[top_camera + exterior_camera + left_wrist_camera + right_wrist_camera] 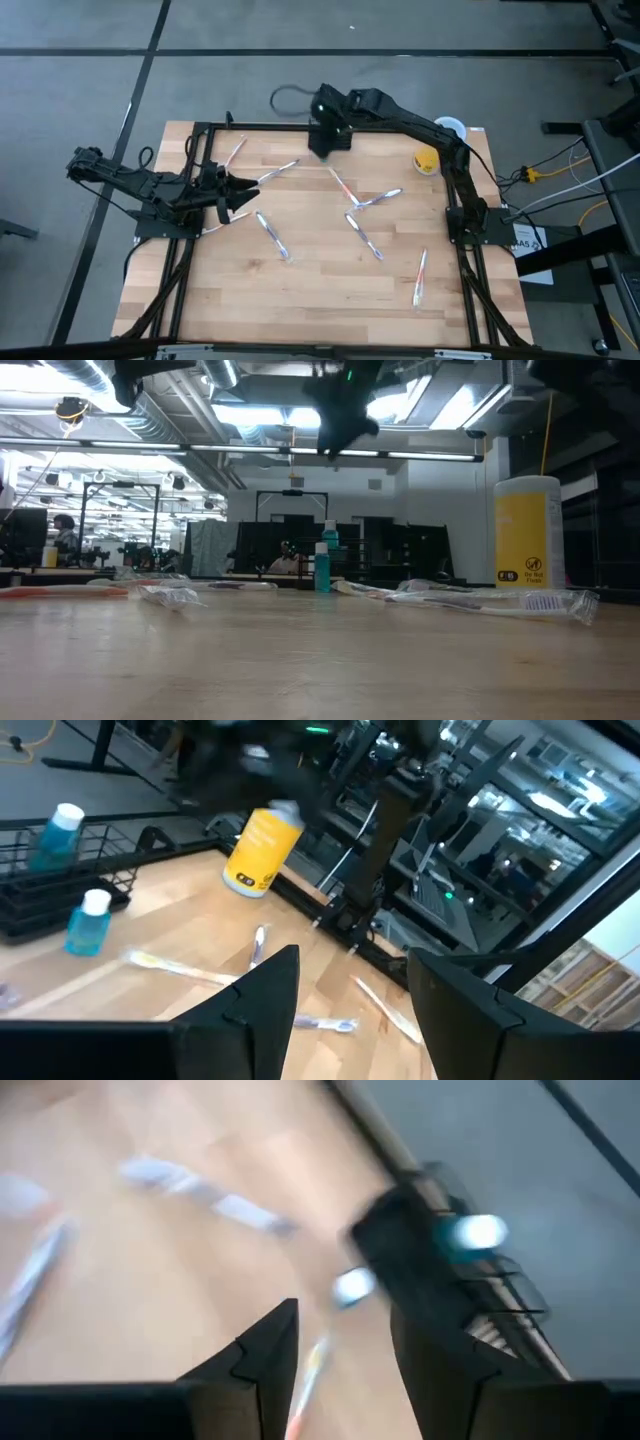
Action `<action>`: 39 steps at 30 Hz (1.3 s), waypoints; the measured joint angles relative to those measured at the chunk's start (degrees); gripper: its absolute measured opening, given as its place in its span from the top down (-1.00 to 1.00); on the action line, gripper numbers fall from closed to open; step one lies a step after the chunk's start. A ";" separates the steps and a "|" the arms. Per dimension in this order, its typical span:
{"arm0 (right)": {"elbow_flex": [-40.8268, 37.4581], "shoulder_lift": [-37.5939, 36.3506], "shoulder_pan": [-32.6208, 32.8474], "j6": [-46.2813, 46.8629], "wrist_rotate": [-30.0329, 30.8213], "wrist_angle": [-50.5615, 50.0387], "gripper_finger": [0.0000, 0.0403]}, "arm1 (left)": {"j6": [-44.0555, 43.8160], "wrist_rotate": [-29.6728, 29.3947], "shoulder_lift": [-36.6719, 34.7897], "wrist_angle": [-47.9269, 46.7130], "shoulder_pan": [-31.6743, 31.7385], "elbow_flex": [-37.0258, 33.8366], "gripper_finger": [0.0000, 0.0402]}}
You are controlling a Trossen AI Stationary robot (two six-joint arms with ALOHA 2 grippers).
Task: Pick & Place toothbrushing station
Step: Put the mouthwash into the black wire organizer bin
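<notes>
The toothbrushing station, a small black wire rack (45, 890), stands at the table's far edge with a blue bottle (60, 828) in it. A second blue bottle (88, 920) stands on the table beside it. The rack also shows blurred in the right wrist view (425, 1245). In the high view the right arm hides it. My right gripper (330, 140) is open and empty, high above the far edge near the rack, and shows in its own wrist view (345, 1315). My left gripper (245, 188) is open and empty at the table's left, and shows in its own wrist view (355, 960).
A yellow wipes canister with a white lid (427, 160) stands at the far right. Several wrapped toothbrushes (362, 200) lie scattered over the wooden table (330, 290). A black frame runs along the table's sides (195, 150). A teal bottle (322, 565) shows in the low view.
</notes>
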 joint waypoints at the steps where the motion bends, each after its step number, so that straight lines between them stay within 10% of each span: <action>1: 0.03 -0.72 1.41 -2.30 -0.75 -1.33 0.20 | -0.38 0.04 -0.59 -1.86 0.00 0.02 0.08; 15: -0.01 7.77 -0.86 18.86 -3.75 -0.04 0.20 | -4.46 -2.24 -3.73 -7.05 0.07 0.02 0.08; 39: 0.01 13.14 -4.53 14.11 -3.84 -0.17 0.20 | -4.02 2.53 -3.66 -1.08 0.07 0.02 0.08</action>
